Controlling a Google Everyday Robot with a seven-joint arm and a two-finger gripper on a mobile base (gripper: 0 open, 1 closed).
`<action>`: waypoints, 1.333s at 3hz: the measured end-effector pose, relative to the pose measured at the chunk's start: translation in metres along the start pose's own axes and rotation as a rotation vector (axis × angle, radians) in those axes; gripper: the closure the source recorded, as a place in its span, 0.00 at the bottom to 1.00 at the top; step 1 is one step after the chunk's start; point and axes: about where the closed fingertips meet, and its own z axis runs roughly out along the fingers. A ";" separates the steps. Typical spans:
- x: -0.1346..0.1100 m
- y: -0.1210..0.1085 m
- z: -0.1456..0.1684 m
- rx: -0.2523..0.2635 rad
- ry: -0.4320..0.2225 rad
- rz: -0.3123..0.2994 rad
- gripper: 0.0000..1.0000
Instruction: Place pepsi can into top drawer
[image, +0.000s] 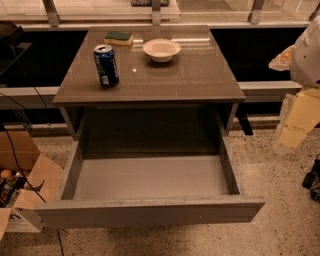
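The pepsi can (106, 65) is dark blue with a silver top and stands upright on the left part of the grey table top (190, 75). The top drawer (150, 211) under the table top is pulled out wide towards me, and its inside shows bare. My gripper (295, 122) hangs at the far right edge of the view, beside the table and well apart from both the can and the drawer. It holds nothing that I can see.
A white bowl (161, 49) and a green-and-yellow sponge (118, 37) sit at the back of the table top. An open cardboard box (22, 175) with small items stands on the speckled floor at the left. A rail and ledge run behind the table.
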 end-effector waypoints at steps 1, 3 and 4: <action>0.000 0.000 0.000 0.000 0.000 0.000 0.00; -0.042 -0.018 0.012 -0.015 -0.201 -0.093 0.00; -0.066 -0.034 0.024 -0.024 -0.307 -0.150 0.00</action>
